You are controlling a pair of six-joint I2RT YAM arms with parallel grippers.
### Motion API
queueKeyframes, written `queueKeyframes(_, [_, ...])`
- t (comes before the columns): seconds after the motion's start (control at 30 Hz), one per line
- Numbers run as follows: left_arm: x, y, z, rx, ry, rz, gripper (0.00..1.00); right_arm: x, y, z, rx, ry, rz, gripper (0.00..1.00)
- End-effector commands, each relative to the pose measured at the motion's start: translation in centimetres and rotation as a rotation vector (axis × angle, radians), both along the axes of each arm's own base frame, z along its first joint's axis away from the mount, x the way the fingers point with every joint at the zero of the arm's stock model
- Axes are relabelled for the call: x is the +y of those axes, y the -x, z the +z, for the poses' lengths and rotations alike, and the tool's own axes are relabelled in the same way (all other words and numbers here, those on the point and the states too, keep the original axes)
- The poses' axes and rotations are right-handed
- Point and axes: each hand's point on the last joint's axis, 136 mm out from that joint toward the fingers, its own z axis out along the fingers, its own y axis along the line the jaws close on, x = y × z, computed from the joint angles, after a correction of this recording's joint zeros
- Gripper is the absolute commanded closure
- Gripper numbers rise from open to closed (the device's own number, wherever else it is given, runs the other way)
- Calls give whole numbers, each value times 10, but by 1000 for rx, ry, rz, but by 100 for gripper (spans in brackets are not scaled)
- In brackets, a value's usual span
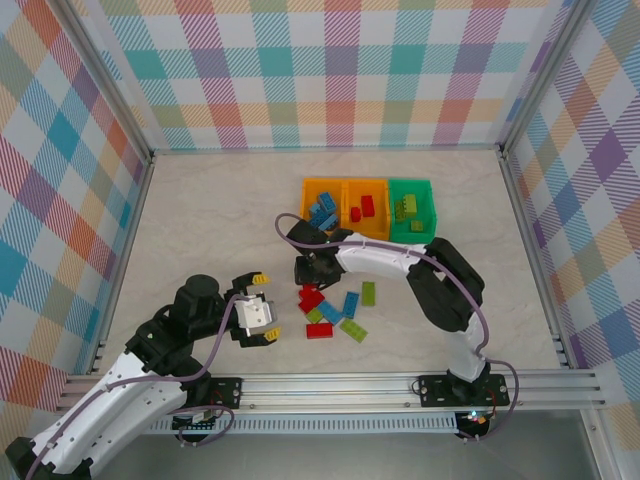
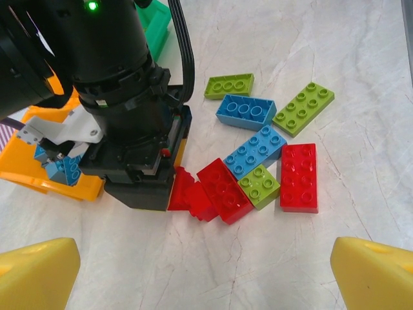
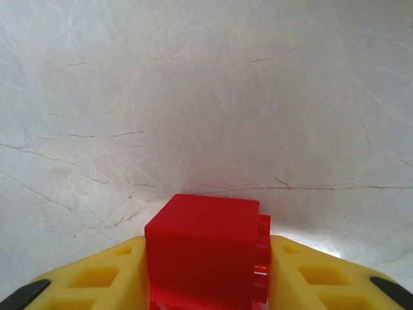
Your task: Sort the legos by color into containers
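Loose legos lie in a pile at the table's middle: red (image 1: 320, 331), blue (image 1: 351, 304) and lime green (image 1: 368, 293). My right gripper (image 1: 305, 275) is down at the pile's left end, its yellow fingers (image 3: 97, 278) pressed on both sides of a red lego (image 3: 203, 248). The left wrist view shows that red lego (image 2: 184, 190) under the right gripper's black body (image 2: 139, 174). My left gripper (image 1: 268, 308) hovers left of the pile, open and empty. Of the three joined containers, the left orange one (image 1: 305, 205) holds blue legos, the middle orange one (image 1: 366, 181) red, and the green one (image 1: 434, 205) green.
In the left wrist view a red two-by-four (image 2: 299, 176), a green two-by-four (image 2: 303, 108), two blue bricks (image 2: 246, 111) and a small green brick (image 2: 259, 185) lie close together right of the right gripper. Plaid walls enclose the table; bare marble (image 1: 200, 220) stretches to the left.
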Motion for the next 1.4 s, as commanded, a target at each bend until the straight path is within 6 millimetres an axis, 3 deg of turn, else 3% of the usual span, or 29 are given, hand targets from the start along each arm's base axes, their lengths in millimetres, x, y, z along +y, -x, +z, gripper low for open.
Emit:
queueKeyframes(0.0, [-4, 0, 12, -23, 22, -23, 0, -1, -3, 25, -63, -23, 14, 57])
queueKeyframes(0.23, [-2, -8, 15, -39, 34, 22, 0, -22, -24, 83, -222, -62, -8, 57])
queueKeyframes(0.33, [-1, -16, 20, -48, 62, 69, 0, -49, -46, 116, -344, -60, -45, 57])
queueKeyframes(0.43, [0, -26, 24, -57, 89, 120, 0, -88, -81, 136, -426, -44, -120, 57])
queueKeyframes(0.53, [3, -36, 27, -59, 106, 178, 0, -124, -119, 136, -430, -47, -199, 57])
queueKeyframes(0.63, [6, -40, 29, -56, 118, 214, 0, -147, -154, 119, -388, -43, -239, 57])
queueKeyframes(0.77, [9, -48, 35, -67, 152, 265, 0, -149, -189, 97, -320, -67, -241, 50])
queueKeyframes(0.9, [13, -53, 34, -55, 157, 307, 0, -146, -205, 102, -327, -52, -233, 38])
queueKeyframes(1.0, [13, -54, 31, -33, 154, 321, 0, -150, -199, 114, -334, -56, -241, 35])
queueKeyframes(1.1, [11, -51, 24, -14, 130, 296, 0, -156, -178, 129, -343, -86, -243, 33])
queueKeyframes(1.2, [4, -35, 10, 36, 82, 200, 0, -158, -137, 146, -335, -152, -194, 30])
queueKeyframes(1.27, [-5, -21, 3, 63, 58, 95, 0, -161, -99, 148, -320, -197, -157, 29])
queueKeyframes(1.37, [-15, -7, -7, 119, 18, -19, 0, -164, -44, 133, -277, -266, -127, 29])
